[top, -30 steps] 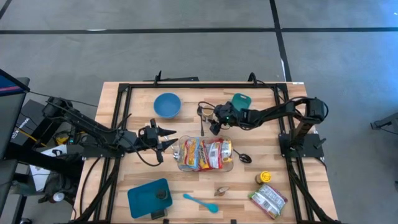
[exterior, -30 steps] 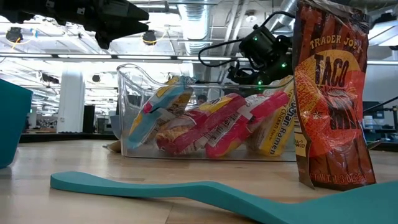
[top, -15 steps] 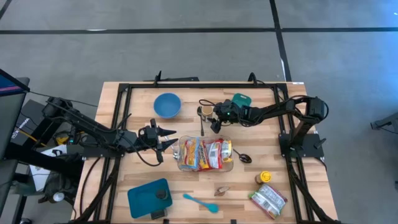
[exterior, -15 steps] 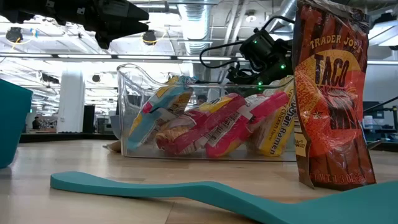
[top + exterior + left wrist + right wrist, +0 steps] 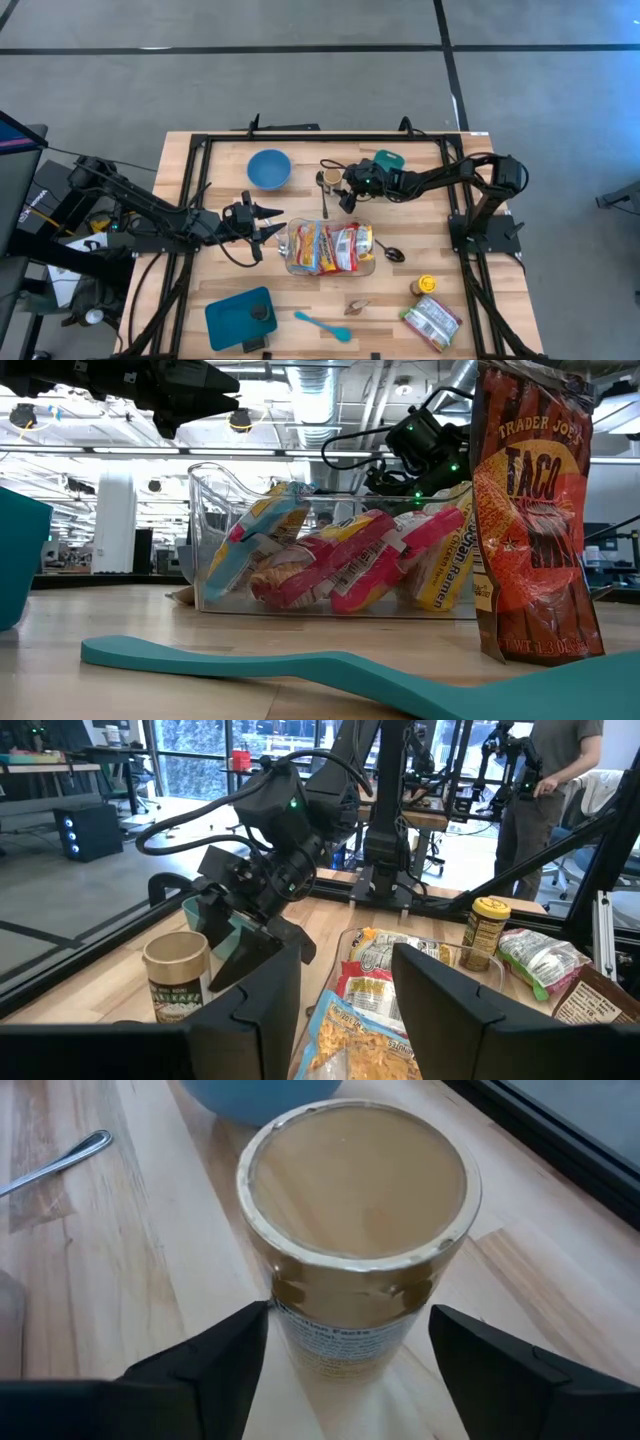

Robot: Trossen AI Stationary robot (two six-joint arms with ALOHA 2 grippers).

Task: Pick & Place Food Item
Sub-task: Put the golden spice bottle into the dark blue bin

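From above, you see the right gripper (image 5: 343, 196) near the desk's far edge, just beside the cup (image 5: 328, 179); the left gripper (image 5: 268, 226) hangs left of the bin (image 5: 331, 248) of ramen packs. In the right wrist view, its fingers (image 5: 215, 1355) are spread on both sides of the cup (image 5: 355, 1230) (not touching). In the left wrist view, the left fingers (image 5: 255, 995) stand partly apart, holding nothing.

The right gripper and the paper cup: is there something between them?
No. In the right wrist view, the right gripper has open fingers either side of the paper cup, with the blue bowl and a spoon on the wooden table around.
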